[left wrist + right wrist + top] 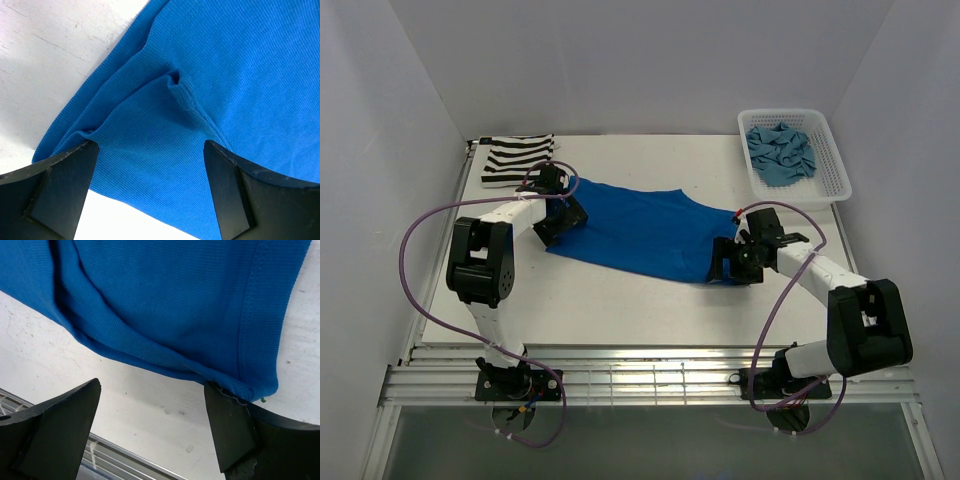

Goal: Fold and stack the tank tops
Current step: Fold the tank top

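A bright royal blue tank top (640, 232) lies spread across the middle of the table. My left gripper (558, 222) stands open over its left end, where the ribbed blue cloth (165, 150) fills the space between the fingers without being pinched. Over the right end my right gripper (730, 262) is open too; the blue hem (165, 335) lies just beyond its fingertips, with bare table between them. A folded black-and-white striped tank top (517, 158) rests at the back left. A muted teal-blue tank top (781, 152) sits crumpled in the basket.
A white plastic lattice basket (832, 190) stands at the back right corner. White walls close in the table on three sides. A slatted metal rail (650, 378) runs along the near edge, by the arm bases.
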`<state>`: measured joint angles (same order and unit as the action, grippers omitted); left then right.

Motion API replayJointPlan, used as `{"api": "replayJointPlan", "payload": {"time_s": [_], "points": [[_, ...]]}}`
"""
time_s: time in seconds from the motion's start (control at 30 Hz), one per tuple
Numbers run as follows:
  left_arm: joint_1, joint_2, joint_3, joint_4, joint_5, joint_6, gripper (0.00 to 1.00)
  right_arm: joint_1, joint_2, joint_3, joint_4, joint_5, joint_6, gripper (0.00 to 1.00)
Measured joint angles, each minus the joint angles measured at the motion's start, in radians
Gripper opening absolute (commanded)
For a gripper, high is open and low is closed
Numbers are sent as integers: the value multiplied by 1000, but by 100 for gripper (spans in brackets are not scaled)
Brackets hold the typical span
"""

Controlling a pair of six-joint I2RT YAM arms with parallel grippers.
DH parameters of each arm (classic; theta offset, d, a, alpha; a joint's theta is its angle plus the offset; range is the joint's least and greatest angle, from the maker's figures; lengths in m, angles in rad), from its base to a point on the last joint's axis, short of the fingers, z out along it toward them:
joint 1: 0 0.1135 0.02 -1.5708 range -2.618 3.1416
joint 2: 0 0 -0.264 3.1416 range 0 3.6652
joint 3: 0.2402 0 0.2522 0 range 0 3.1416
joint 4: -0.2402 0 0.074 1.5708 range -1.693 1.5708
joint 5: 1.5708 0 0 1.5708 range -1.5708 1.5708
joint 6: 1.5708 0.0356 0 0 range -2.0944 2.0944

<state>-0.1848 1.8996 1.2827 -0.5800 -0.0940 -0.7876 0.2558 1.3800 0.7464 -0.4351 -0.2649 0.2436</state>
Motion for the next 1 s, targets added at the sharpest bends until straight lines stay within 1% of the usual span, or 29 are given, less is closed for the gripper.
{"api": "replayJointPlan", "payload": {"time_s": [0.17, 0.37, 0.47, 0.63, 0.77, 0.9, 1.0], "points": [[0, 0, 0, -3, -7, -11, 98, -25, 51, 3, 14, -19, -9, 90], [0, 0, -1, -6, -16, -27, 98, -47, 79, 18, 24, -45, -10, 90], [0, -21, -28, 3, -22, -34, 98, -50, 76, 16, 27, -51, -10, 90], [0, -99, -127, -2, -29, -40, 98, -53, 8, -55, 62, -66, -10, 90], [-6, -153, -187, -27, -29, -42, 98, -53, -47, -98, 42, -82, -11, 90], [-11, -220, -218, -84, -49, -52, 98, -53, -101, -92, 14, -103, -16, 90], [-13, -253, -189, -122, -77, -60, 98, -51, -132, -44, -14, -126, -23, 90]]}}
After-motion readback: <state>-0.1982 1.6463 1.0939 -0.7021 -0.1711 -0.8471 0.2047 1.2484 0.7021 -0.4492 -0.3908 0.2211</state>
